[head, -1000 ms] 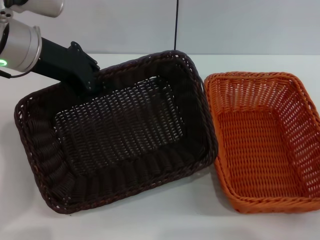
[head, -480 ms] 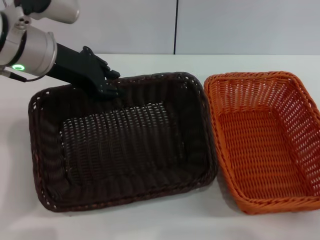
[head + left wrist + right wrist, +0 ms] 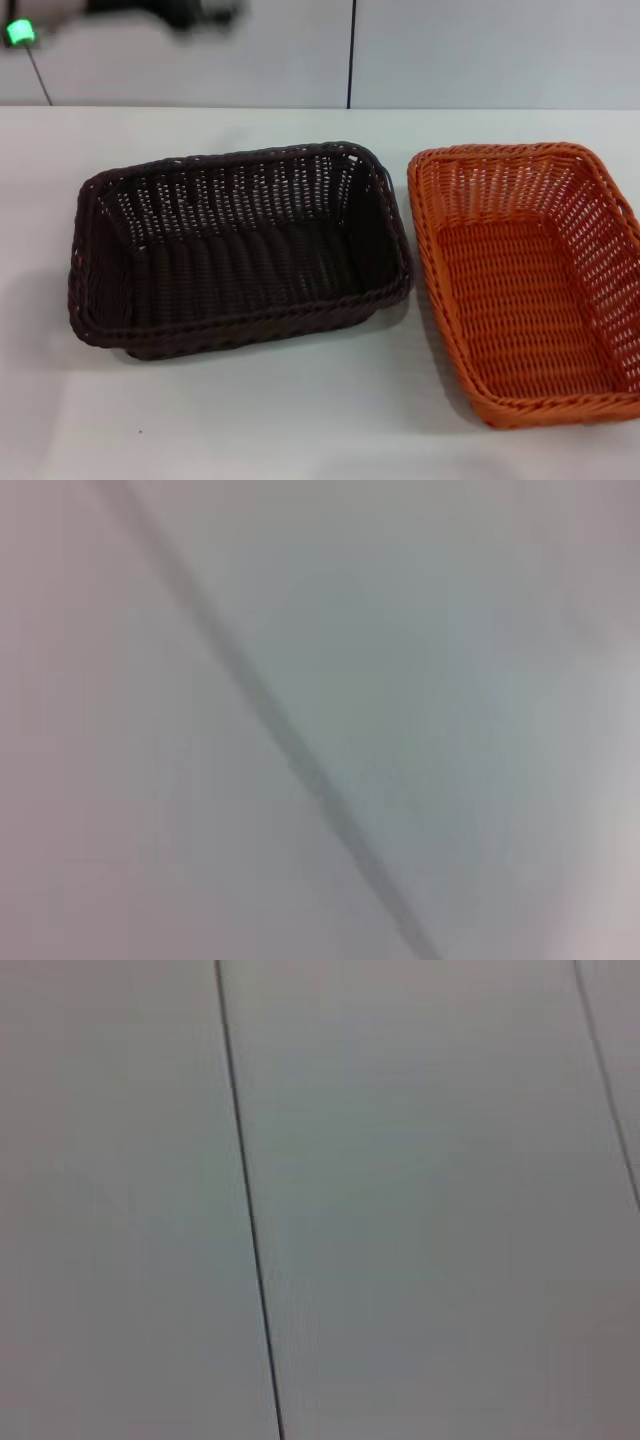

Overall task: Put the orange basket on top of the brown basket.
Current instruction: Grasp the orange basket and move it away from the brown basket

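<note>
The brown basket (image 3: pixel 232 192) sits flat on the white table, left of centre in the head view, and nothing holds it. The orange basket (image 3: pixel 520 285) sits on the table right beside it, on the right; the near rims are a small gap apart. Both baskets hold nothing. My left gripper (image 3: pixel 195 12) is a dark blur at the top left edge of the head view, high above the brown basket's far side and clear of it. My right gripper is out of view. Both wrist views show only a pale wall with a dark seam.
The white table (image 3: pixel 300 420) runs across the front and on the left of the baskets. A pale wall with a vertical dark seam (image 3: pixel 352 50) stands behind the table. The orange basket reaches the right edge of the head view.
My left gripper has let go of the brown basket's far rim and risen to the top of the view. The brown basket has dropped from tilted to flat on the table.
</note>
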`<move>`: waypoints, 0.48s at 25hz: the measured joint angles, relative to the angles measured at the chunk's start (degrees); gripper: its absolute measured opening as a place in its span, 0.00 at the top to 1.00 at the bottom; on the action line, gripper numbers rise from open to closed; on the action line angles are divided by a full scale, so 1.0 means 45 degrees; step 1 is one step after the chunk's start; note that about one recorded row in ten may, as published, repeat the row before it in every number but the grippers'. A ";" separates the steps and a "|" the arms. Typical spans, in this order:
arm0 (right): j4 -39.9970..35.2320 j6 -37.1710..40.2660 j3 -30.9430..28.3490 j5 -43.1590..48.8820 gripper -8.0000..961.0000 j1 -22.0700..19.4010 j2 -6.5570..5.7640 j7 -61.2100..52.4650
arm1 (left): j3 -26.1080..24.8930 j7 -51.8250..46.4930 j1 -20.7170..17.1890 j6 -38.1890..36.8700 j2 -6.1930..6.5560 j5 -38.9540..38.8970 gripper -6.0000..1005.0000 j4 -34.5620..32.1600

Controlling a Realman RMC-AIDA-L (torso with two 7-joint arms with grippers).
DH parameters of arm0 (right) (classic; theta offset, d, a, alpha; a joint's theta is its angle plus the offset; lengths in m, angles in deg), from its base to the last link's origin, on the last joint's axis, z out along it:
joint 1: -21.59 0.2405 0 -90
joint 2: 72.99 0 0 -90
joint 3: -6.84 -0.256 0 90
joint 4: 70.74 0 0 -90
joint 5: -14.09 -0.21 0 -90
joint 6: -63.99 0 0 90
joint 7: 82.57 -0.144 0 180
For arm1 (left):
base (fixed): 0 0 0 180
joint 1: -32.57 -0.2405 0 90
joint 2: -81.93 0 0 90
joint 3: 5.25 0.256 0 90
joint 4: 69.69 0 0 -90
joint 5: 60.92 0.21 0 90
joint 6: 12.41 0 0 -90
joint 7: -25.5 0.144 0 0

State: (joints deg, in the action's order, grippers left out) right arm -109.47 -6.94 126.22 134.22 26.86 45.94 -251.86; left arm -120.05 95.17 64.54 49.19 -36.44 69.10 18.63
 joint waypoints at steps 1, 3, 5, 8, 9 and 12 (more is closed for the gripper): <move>0.0000 0.0000 0.0000 0.0000 0.15 0.0000 0.0000 0.0000 | 0.0418 -0.0143 -0.0790 -0.2010 0.0013 -0.0921 0.40 0.0361; -0.0697 0.0344 -0.0115 0.0008 0.15 -0.0001 -0.0164 0.0000 | 0.1468 0.0256 -0.2163 -0.5386 0.0051 -0.2700 0.35 0.0749; -0.2555 0.2210 -0.0174 0.0362 0.15 -0.0093 -0.0857 -0.0009 | 0.3385 0.1489 -0.4036 -0.9594 0.0068 -0.4781 0.30 0.1030; -0.4518 0.4527 -0.0307 0.0912 0.15 -0.0174 -0.1581 -0.0015 | 0.5192 0.1917 -0.5306 -1.3329 0.0045 -0.5430 0.25 0.0884; -0.5195 0.5540 -0.0432 0.1194 0.15 -0.0184 -0.1827 -0.0020 | 0.5928 0.1894 -0.5660 -1.4813 0.0052 -0.5428 0.23 0.0629; -0.7816 1.0088 -0.1683 0.2774 0.15 -0.0130 -0.2322 -0.0015 | 0.8363 0.1075 -0.6443 -1.9757 0.0075 -0.5105 0.20 -0.0877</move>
State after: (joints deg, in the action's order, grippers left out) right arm -144.64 38.46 118.64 146.70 26.28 35.49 -251.93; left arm -82.42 100.01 35.55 -39.72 -36.10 46.13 14.69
